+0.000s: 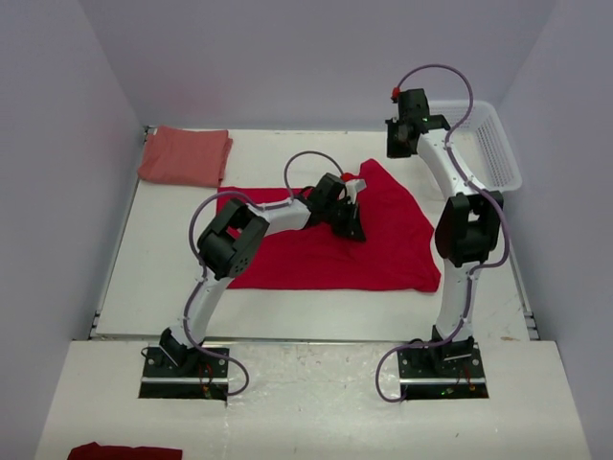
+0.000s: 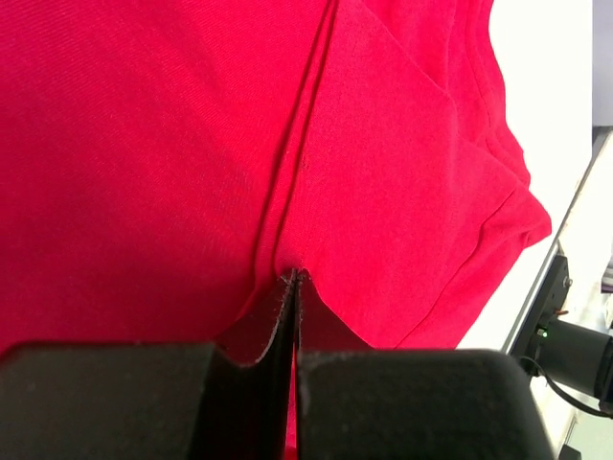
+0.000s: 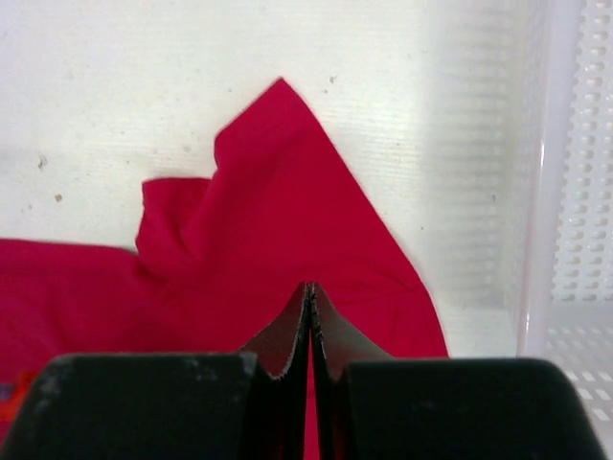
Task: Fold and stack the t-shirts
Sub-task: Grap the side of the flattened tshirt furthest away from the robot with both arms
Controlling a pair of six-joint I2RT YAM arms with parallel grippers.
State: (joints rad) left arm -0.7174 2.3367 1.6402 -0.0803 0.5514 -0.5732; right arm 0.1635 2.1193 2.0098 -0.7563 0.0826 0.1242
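Observation:
The bright red t-shirt (image 1: 335,244) lies spread over the middle of the table, with a pointed corner toward the back. It fills the left wrist view (image 2: 172,144) and shows in the right wrist view (image 3: 278,230). My left gripper (image 1: 352,225) is low on the shirt's upper middle. Its jaws are shut (image 2: 295,278) at the edge of a folded-over flap, and a crease runs into the tips. The salmon-red t-shirt (image 1: 185,155) lies folded at the back left. My right gripper (image 1: 400,144) is shut and empty (image 3: 308,286), raised beyond the shirt's back corner.
The white lattice basket (image 1: 493,144) stands at the back right, beside the right arm, and its wall shows in the right wrist view (image 3: 575,192). A dark red cloth (image 1: 124,450) lies on the near ledge at the bottom left. Walls close in the table's sides.

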